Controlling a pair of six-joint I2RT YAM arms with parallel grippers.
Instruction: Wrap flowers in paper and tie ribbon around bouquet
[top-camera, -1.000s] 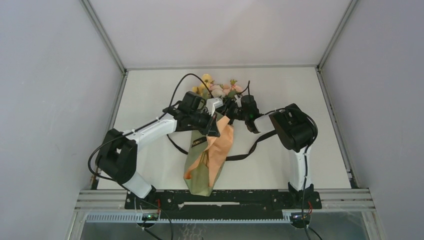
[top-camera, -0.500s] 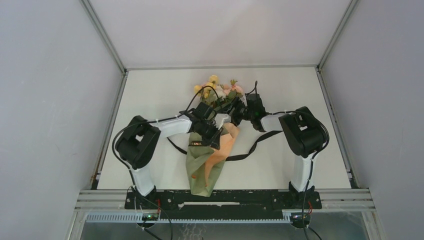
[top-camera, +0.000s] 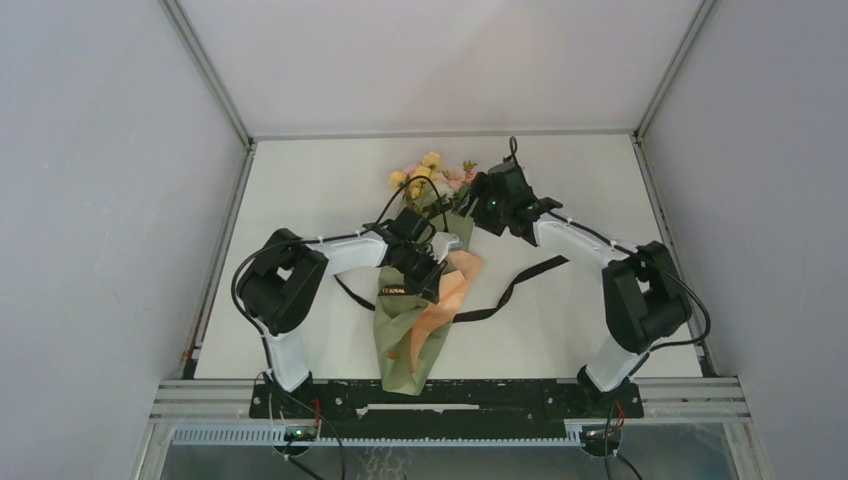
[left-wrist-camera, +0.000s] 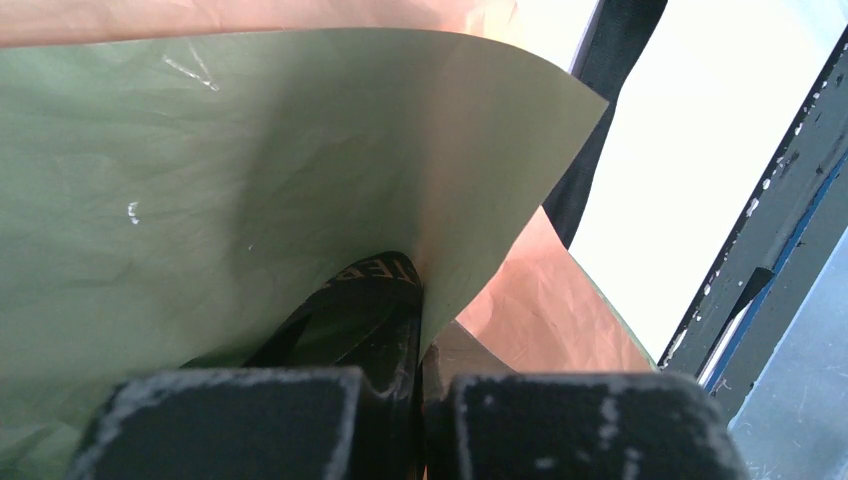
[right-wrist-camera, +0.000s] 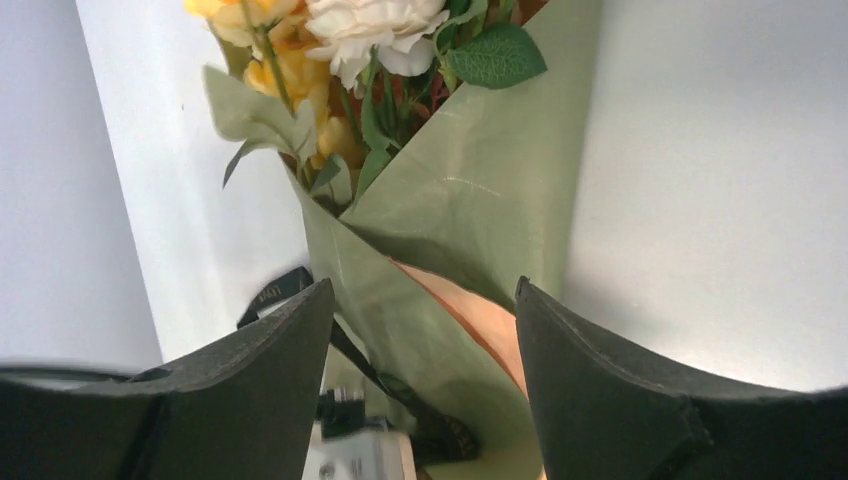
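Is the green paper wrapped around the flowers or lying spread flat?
Wrapped: the paper forms a cone with the flowers sticking out its far end.

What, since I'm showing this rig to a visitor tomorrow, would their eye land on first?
The bouquet at mid-table: an olive-green paper cone showing a peach lining, with yellow, pink and cream flowers at its far end. The left gripper is shut on a fold of the paper, and the black ribbon trails right across the table, while the right gripper hangs open by the blooms.
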